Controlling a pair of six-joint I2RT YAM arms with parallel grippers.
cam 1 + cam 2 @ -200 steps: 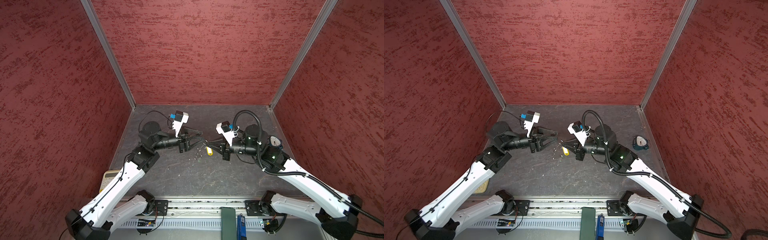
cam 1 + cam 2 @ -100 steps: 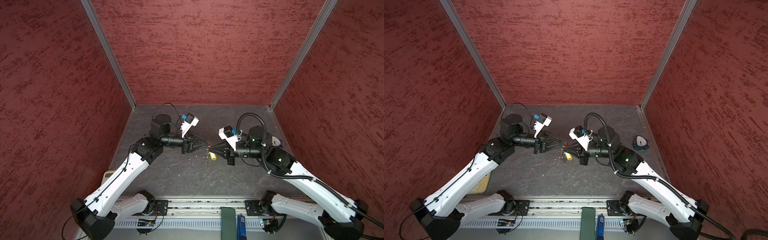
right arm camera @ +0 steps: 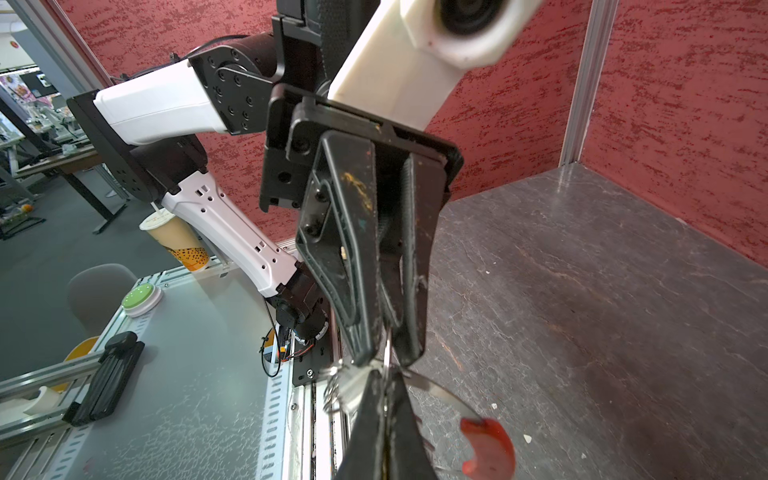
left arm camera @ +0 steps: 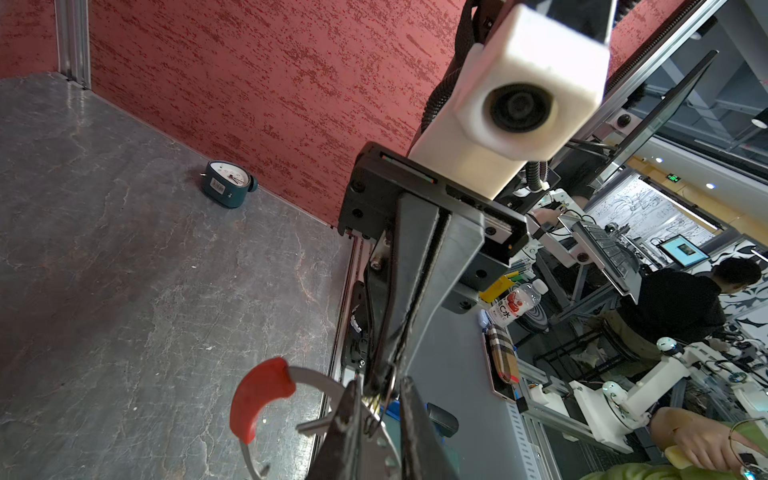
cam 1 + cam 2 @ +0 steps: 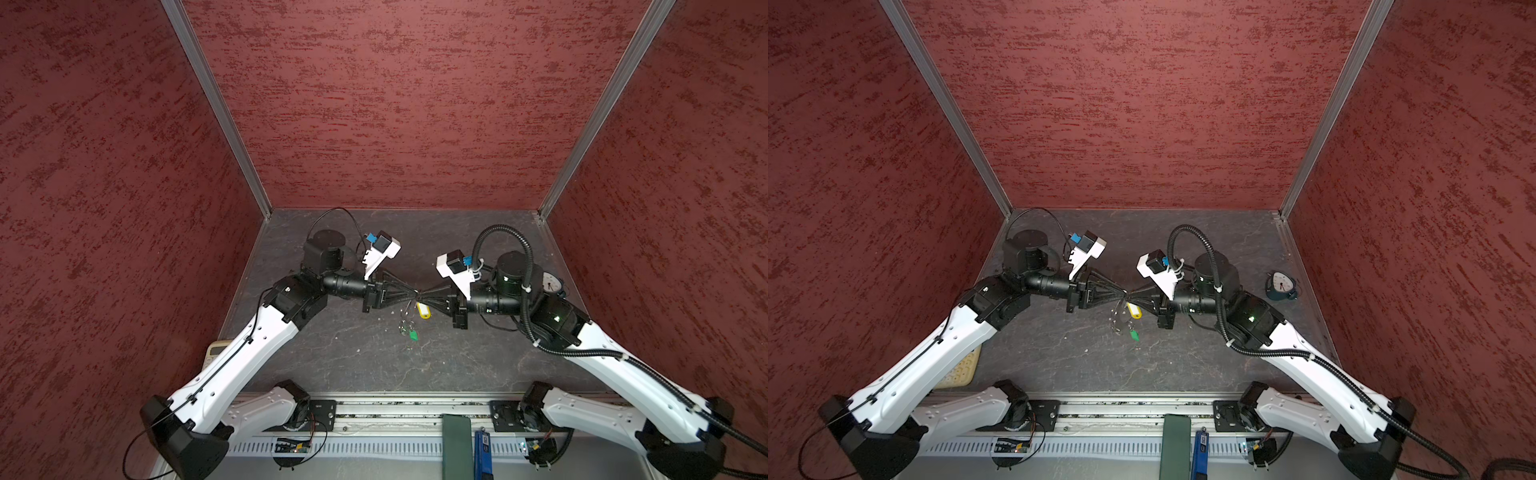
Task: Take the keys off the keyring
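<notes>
Both arms reach inward above the middle of the dark table [image 5: 353, 365], and their grippers meet tip to tip clear of the surface. The right gripper [image 5: 422, 296] has its jaws pressed together on the keyring [image 4: 318, 380]. In the right wrist view the flat metal band runs out from between its fingers [image 3: 370, 424] to the red sleeve [image 3: 490, 444], which hangs free above the table. The left gripper [image 5: 410, 296] faces it from the left. Its fingers [image 3: 349, 270] stand a narrow gap apart at the tips, with a thin silver ring [image 3: 387, 347] seen edge-on in that gap. No view shows whether the pads actually pinch it. In the left wrist view the same fingertips [image 4: 349, 422] flank the wire and the right gripper's closed tip. A cluster of small silver rings [image 5: 403, 326] dangles below the meeting point. The yellow key tag [image 5: 423, 310] hangs just under the right gripper's tip on the near side. The green key tag [image 5: 412, 335] sits lower and nearer, beneath the ring cluster. Their links to the rings are too small to make out, and whether the green tag touches the table cannot be determined. A small teal clock [image 5: 1282, 286] sits at the far right of the table, close to the right wall and well apart from the grippers.
</notes>
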